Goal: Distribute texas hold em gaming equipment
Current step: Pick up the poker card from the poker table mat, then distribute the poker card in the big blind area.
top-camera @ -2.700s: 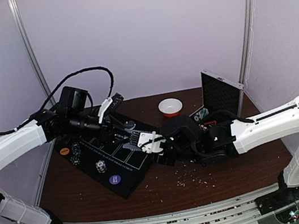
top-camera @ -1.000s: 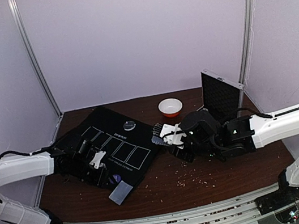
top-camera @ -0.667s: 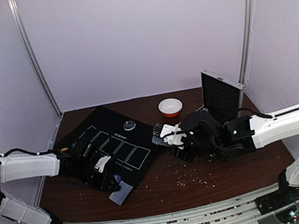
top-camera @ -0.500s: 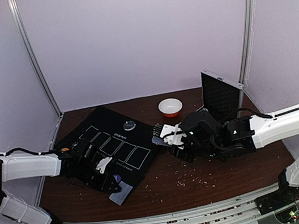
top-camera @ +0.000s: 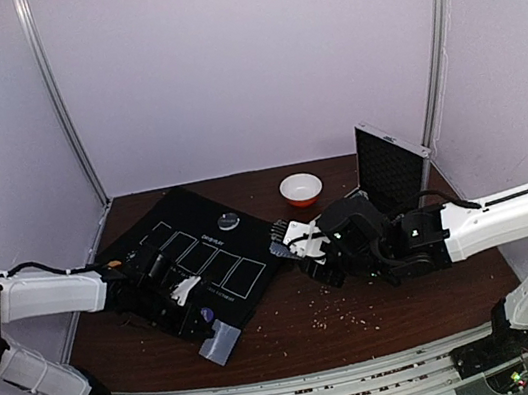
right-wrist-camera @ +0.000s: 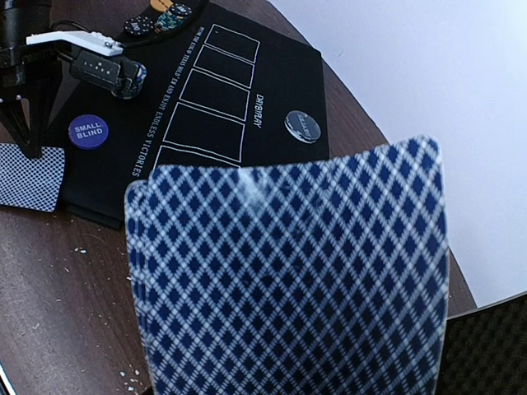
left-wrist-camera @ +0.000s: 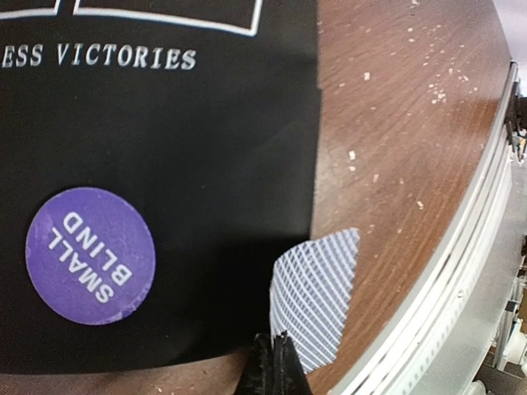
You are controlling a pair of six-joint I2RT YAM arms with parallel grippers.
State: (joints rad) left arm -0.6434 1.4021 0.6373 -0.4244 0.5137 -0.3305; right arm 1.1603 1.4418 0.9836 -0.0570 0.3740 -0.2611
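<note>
Your left gripper (left-wrist-camera: 272, 346) is pinched fully shut, and its tips sit right on the left edge of a single card (left-wrist-camera: 317, 296), so it looks like it's nipping that edge. The card is held face down over the near corner of the mat (left-wrist-camera: 165, 107), and it looks like it's touching the mat's edge. The purple disc (left-wrist-camera: 90, 255) reads SMALL BLIND. It lies flat on the mat near that same corner, close to the card but not touching it.

Your right gripper (top-camera: 292, 240) is clamped on the deck (right-wrist-camera: 288, 280). It holds the deck up just off the mat's right edge, backs toward the wrist camera. You can't see the fingers behind the cards.

The grey disc (right-wrist-camera: 302, 125) sits on the far part of the mat. A few chips (right-wrist-camera: 174, 11) are at the mat's left end, too small to count. The bowl (top-camera: 301, 188) and the open case (top-camera: 391, 168) stand at the back, well apart from both grippers.
</note>
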